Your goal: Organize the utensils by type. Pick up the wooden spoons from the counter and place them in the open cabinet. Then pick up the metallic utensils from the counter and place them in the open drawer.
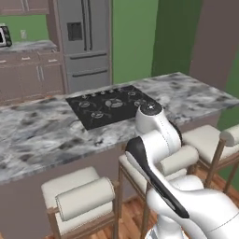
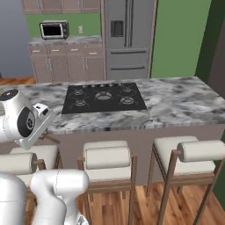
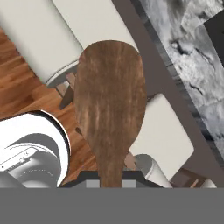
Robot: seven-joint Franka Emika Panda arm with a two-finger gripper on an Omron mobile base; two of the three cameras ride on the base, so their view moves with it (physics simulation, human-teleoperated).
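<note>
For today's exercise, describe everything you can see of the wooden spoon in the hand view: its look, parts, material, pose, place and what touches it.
The wooden spoon is brown with streaky grain, a broad oval bowl narrowing to a neck at the bottom of the hand view. Its handle runs down into the gripper, which is shut on it; the fingers themselves are hard to make out. The bowl points away from the hand, held in the air over white-cushioned stools and wood floor, beside the marbled island edge.

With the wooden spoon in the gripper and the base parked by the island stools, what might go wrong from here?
The wooden spoon is pinched only at its narrow neck, its broad bowl sticking far out past the gripper; it may pivot or slip during a wide swing.

The hand hangs low over the stools beside the island top, so the protruding bowl might clip a backrest or the island's edge.
</note>
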